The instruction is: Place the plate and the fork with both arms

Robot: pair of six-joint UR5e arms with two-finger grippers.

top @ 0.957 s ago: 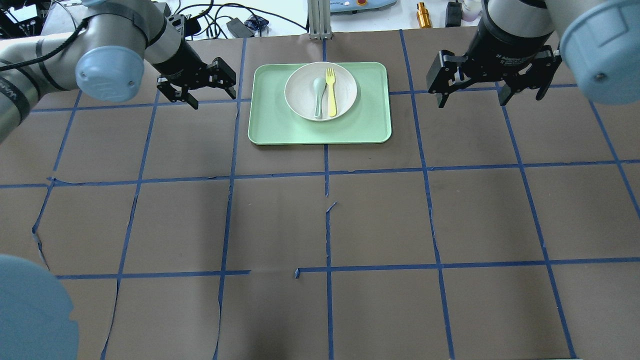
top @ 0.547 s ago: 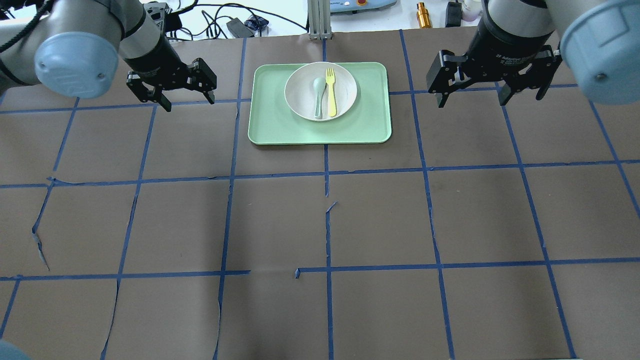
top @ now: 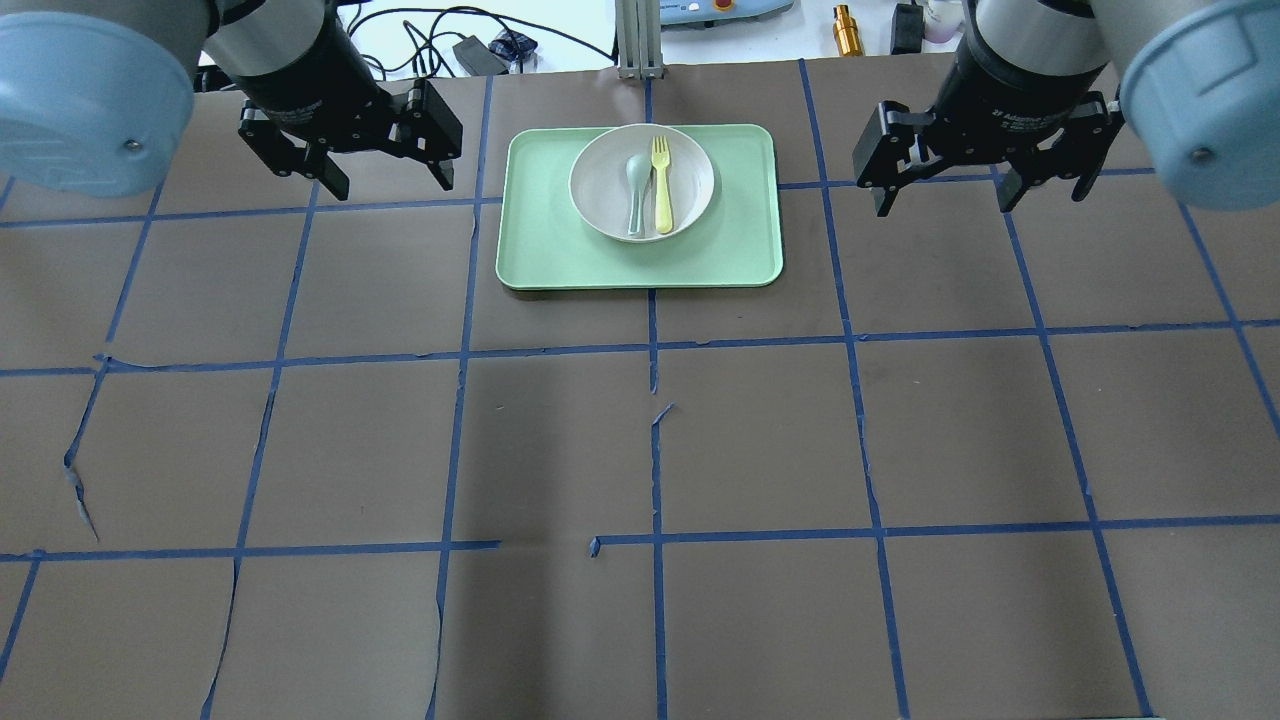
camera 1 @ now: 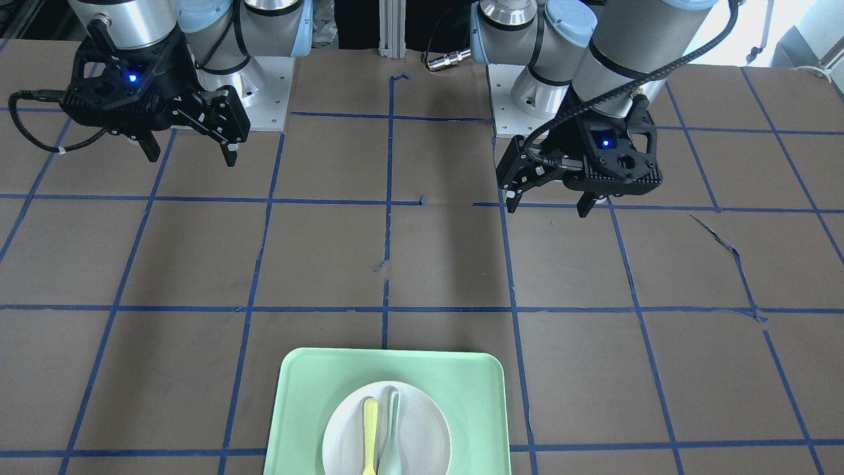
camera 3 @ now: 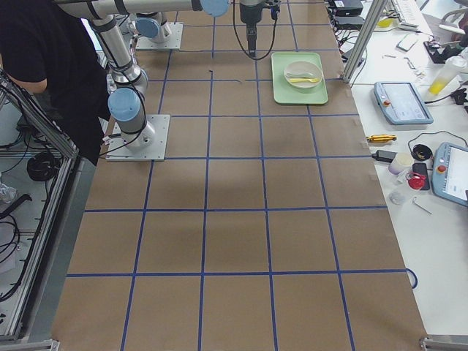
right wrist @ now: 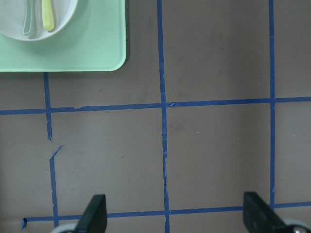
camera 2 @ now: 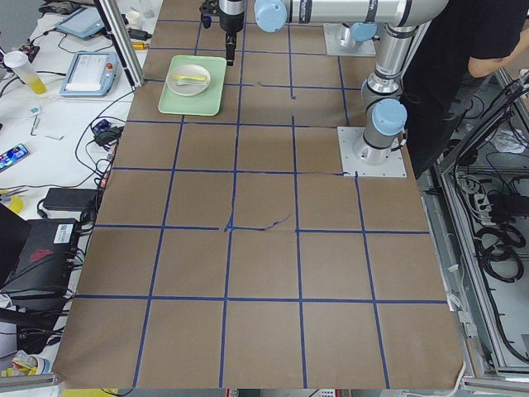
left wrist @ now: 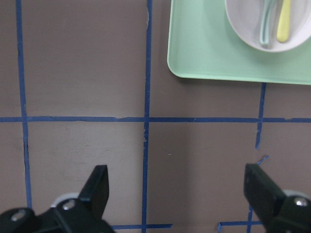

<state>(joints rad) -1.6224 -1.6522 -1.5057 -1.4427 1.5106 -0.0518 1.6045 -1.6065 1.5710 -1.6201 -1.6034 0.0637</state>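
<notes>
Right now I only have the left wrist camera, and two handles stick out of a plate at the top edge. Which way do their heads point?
Observer: In the overhead view, the yellow one is the fork. It lies in the plate with its tines toward the table's far edge, away from the robot.
Operator: And the other handle?
Observer: That is a grey-green spoon. It lies beside the fork on the robot's left of it, with its bowl also at the far end.
Operator: Where is the other arm?
Observer: The right gripper hovers above the table on the far side of the tray from you, fingers open and holding nothing.
</notes>
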